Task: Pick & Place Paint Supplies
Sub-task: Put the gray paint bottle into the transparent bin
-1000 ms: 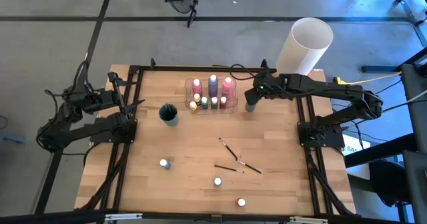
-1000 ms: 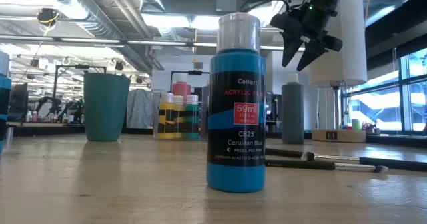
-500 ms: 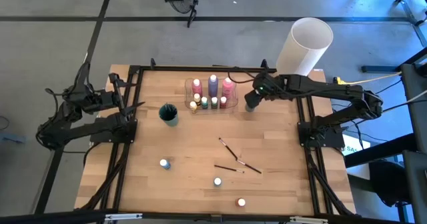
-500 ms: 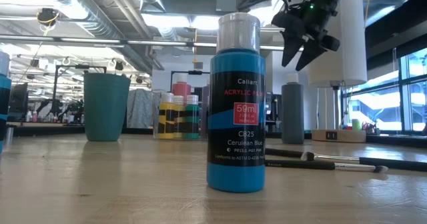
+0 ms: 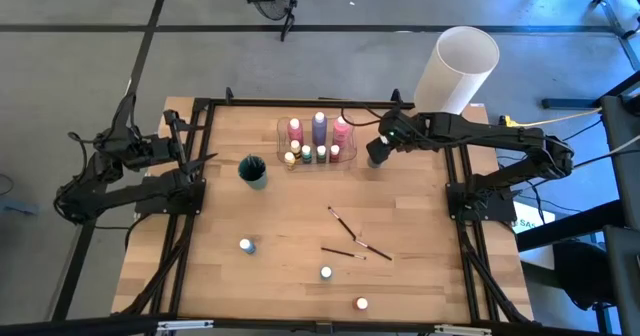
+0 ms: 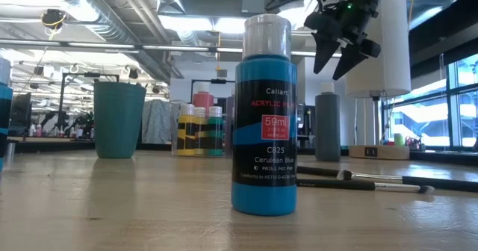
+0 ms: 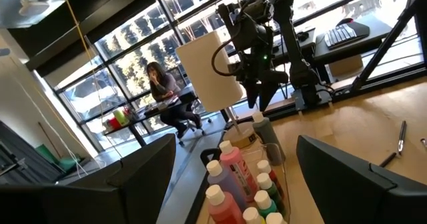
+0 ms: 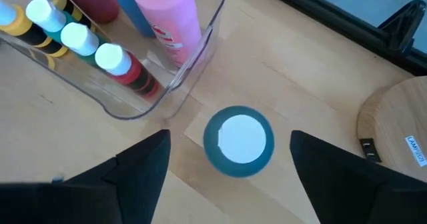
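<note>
A grey bottle [image 8: 238,141] with a white cap stands on its base on the table, just off the right end of a clear tray [image 8: 195,63]. The tray holds pink, purple and red tall bottles and several tiny white-capped ones [image 5: 318,141]. My right gripper [image 6: 331,72] hangs open above the grey bottle, pointing steeply down, one finger on either side of it and touching nothing. Thin paintbrushes [image 5: 352,238] lie mid-table. A blue bottle [image 6: 266,116] stands near the front edge. My left gripper [image 5: 197,157] waits open at the table's left edge.
A teal cup [image 5: 253,171] stands left of the tray. Three small white-capped bottles [image 5: 246,245], [image 5: 326,272], [image 5: 361,303] stand near the front. A big white cylinder [image 5: 458,68] rises at the back right corner. Bare wood lies between tray and brushes.
My right gripper has opened a little wider while staying above the grey bottle. Nothing on the table has moved.
</note>
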Tool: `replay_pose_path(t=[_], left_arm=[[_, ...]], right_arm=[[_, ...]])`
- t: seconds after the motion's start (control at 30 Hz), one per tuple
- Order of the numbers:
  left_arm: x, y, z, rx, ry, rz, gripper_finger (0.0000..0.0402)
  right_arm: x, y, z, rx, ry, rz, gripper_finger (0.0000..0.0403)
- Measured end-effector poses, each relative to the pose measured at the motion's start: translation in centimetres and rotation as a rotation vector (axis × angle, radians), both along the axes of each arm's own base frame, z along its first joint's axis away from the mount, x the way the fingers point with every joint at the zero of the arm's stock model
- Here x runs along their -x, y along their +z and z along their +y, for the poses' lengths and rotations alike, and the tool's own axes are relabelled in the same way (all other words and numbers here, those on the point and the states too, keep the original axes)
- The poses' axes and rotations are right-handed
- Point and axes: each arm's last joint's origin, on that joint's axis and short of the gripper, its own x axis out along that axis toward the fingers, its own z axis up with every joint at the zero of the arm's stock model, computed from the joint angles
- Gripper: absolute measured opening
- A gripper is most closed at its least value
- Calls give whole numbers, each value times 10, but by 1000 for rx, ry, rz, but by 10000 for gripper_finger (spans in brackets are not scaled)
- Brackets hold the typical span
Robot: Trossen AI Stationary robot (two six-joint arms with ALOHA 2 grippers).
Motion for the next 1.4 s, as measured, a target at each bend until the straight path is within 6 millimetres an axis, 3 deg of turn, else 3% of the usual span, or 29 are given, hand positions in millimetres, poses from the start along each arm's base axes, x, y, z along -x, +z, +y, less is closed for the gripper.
replay_pose_path(t=[0.57, 1.4], left_arm=[[0, -1, 0, 5, 0, 7, 308], [0, -1, -1, 23, -26, 5, 308]], right_arm=[[-17, -25, -4, -19, 22, 114, 303], [-17, -26, -4, -15, 35, 123, 303]])
